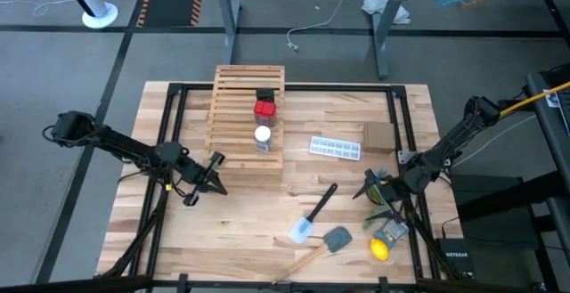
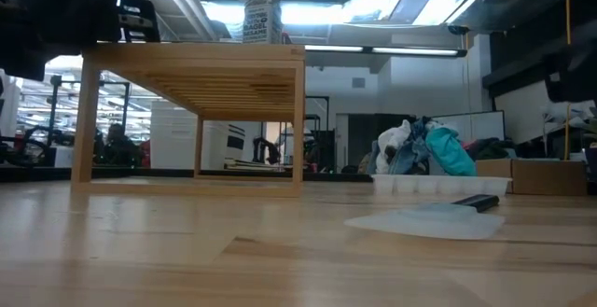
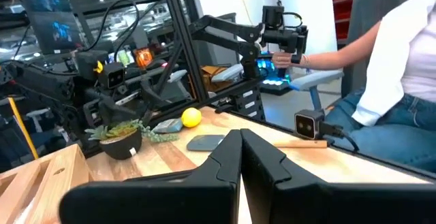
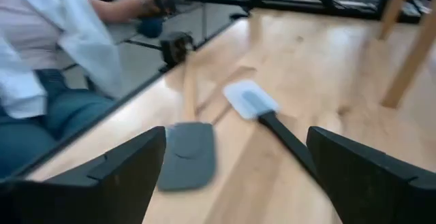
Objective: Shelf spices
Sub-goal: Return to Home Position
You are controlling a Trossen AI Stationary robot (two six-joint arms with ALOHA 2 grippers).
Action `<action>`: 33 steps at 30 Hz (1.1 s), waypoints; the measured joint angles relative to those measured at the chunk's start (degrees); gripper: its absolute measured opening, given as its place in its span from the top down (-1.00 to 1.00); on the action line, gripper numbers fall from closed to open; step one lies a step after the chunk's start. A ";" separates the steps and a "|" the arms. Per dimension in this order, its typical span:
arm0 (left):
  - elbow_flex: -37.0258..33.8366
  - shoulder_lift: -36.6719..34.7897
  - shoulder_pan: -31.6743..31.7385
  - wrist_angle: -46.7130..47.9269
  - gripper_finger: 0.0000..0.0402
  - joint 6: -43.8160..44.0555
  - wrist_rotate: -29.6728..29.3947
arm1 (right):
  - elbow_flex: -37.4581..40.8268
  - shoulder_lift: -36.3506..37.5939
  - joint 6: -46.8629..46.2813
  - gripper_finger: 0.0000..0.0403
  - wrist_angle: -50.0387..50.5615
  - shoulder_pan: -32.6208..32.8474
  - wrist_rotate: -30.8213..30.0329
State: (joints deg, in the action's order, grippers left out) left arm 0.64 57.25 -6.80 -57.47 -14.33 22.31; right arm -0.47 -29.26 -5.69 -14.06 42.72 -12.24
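The wooden slatted shelf (image 1: 240, 119) stands at the table's far left of centre. On its top slats stand the spices in a row: a black one (image 1: 264, 94), a red one (image 1: 264, 109) and a clear jar with a white lid (image 1: 262, 135), which also shows in the low view (image 2: 263, 12). My left gripper (image 1: 214, 170) is shut, level, just off the shelf's near left corner, holding nothing; its own view shows the fingers (image 3: 240, 157) closed together. My right gripper (image 1: 370, 191) stands open at the right, nothing between its fingers (image 4: 235, 183).
A white ice-cube tray (image 1: 337, 148) lies right of the shelf. A black-handled spatula (image 1: 313, 215) and a grey one with a wooden handle (image 1: 325, 244) lie near the front. A lemon (image 1: 380, 249) and a small potted plant (image 3: 122, 137) sit at the right. A person (image 3: 402, 81) sits beyond the table's edge.
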 joint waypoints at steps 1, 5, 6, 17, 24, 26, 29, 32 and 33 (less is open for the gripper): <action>-0.01 0.00 -0.01 0.16 1.00 -0.74 0.04 | 0.00 0.02 -0.35 -0.80 0.72 0.00 -0.93; -0.06 0.04 -0.01 0.24 1.00 -3.34 0.21 | 0.00 0.01 -0.41 -0.80 3.81 0.00 -4.55; -0.06 0.07 -0.01 0.24 1.00 -3.34 0.21 | 0.02 0.02 -0.40 -0.80 4.18 0.00 -5.26; -0.28 0.21 -0.06 0.70 1.00 -11.27 0.18 | 0.02 0.02 -0.40 -0.80 4.89 0.00 -6.63; -0.28 0.24 -0.06 0.89 1.00 -15.69 -0.07 | -0.16 0.02 -0.72 -0.80 4.99 0.02 -4.69; -0.25 0.24 -0.06 0.91 1.00 -15.73 -0.15 | -0.22 0.00 -0.70 -0.80 5.14 0.02 -4.67; -0.25 0.24 -0.06 0.85 1.00 -15.49 -0.16 | -0.24 0.02 -0.70 -0.80 5.10 0.02 -4.67; -0.25 0.24 -0.06 0.87 1.00 -15.62 -0.16 | -0.24 0.02 -0.56 -0.80 5.17 0.02 -4.69; -0.25 0.22 -0.06 0.90 1.00 -15.60 -0.16 | -0.26 0.02 -0.51 -0.80 5.17 0.02 -4.69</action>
State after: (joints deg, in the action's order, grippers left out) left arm 0.38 57.47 -6.85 -56.57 -29.93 22.15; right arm -0.73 -29.23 -6.20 -8.88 42.74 -16.93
